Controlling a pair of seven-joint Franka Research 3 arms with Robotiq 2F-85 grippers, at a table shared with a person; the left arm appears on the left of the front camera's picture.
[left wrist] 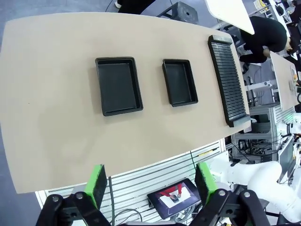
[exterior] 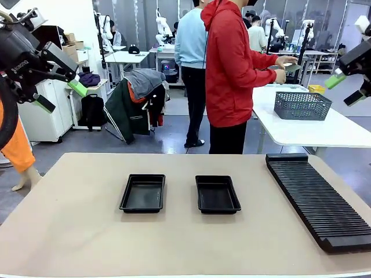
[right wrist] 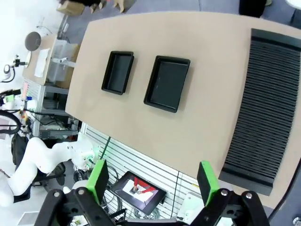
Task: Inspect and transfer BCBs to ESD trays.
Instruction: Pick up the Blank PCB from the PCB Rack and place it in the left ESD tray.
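You see glossy black plastic ESD trays (exterior: 142, 196) on a smooth, matt beige surface (exterior: 69, 220); the ribbed rack (exterior: 316, 200) looks duller black plastic, the basket (exterior: 302, 106) grey perforated plastic.

ESD trays (exterior: 142, 193) (exterior: 217, 194) lie side by side on the table (exterior: 69, 220), rack (exterior: 319, 200) rightward.

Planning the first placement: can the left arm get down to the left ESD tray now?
Probably yes: the left gripper hangs open up high, and nothing lies in or over the left ESD tray.
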